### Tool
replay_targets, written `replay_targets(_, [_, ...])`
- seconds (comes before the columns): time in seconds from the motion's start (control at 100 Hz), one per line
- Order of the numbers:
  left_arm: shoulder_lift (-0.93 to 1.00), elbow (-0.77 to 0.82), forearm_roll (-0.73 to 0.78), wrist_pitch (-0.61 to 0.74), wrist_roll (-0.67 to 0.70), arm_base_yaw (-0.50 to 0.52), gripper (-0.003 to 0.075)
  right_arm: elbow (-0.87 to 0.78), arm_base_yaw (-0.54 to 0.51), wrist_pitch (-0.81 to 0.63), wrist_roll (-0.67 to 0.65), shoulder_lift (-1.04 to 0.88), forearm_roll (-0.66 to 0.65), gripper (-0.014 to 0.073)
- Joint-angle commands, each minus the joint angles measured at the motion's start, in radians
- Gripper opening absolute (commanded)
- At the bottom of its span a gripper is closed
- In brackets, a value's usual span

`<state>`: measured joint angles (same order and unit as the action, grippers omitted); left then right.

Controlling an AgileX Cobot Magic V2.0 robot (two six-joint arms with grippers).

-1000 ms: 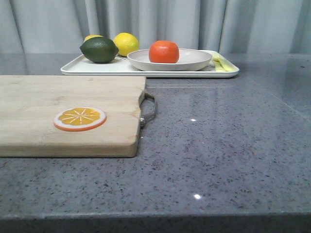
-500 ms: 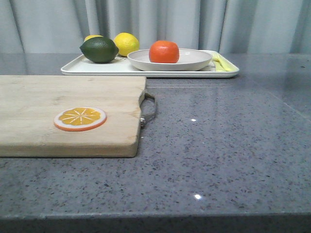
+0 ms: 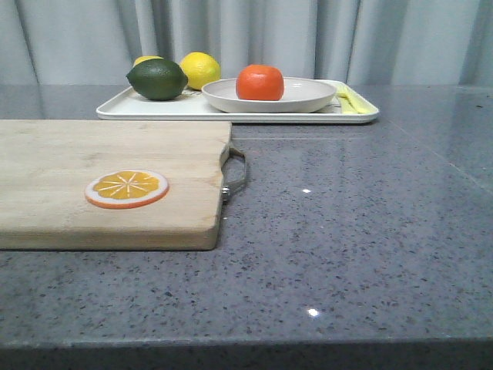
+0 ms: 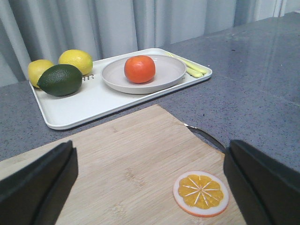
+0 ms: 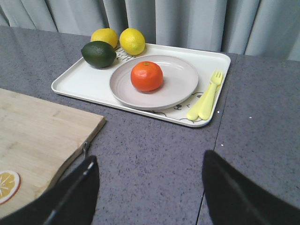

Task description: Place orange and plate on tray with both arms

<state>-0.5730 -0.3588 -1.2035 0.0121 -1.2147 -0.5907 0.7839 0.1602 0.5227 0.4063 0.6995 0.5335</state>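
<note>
The orange point(image 3: 259, 82) is seen resting on the plate point(image 3: 308, 96), itself set on the tray point(image 3: 154, 109) beside two lemons point(image 5: 119, 40) and a lime point(image 3: 157, 79), while the left gripper point(image 4: 149, 180) and right gripper point(image 5: 149, 190) are held wide apart, empty.

Kitchen-like setup, speckled grey stone counter point(image 3: 370, 231), wooden cutting board point(image 3: 108, 181), grey curtains point(image 3: 254, 35)

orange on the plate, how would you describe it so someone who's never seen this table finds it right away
Look to the far end of the table for the white tray. On it sits a round off-white plate, and the orange rests on that plate. It is the only red-orange fruit there: the two lemons are yellow, the lime dark green, and the orange slice lies flat on the cutting board.
</note>
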Motion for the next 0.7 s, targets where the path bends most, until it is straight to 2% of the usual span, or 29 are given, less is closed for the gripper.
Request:
replay_targets(0.0, [0.0, -0.029, -0.003, 0.018, 0.0, 0.0, 0.061, -0.058, -0.007, -0.105, 0.015, -0.099, 0.012, 0.0477])
replay_targets(0.31, [0.0, -0.029, -0.003, 0.018, 0.0, 0.0, 0.061, -0.279, -0.007, -0.13, 0.015, -0.356, 0.012, 0.0477])
replay_targets(0.56, [0.0, -0.029, -0.003, 0.018, 0.0, 0.0, 0.0607, -0.336, -0.007, -0.129, 0.015, -0.394, 0.012, 0.0477])
replay_targets(0.63, [0.0, -0.029, -0.003, 0.018, 0.0, 0.0, 0.0586, -0.336, -0.007, -0.125, 0.015, -0.394, 0.012, 0.0476])
replay_targets(0.69, [0.0, -0.029, -0.003, 0.018, 0.0, 0.0, 0.0539, -0.336, -0.007, -0.124, 0.015, -0.394, 0.012, 0.0473])
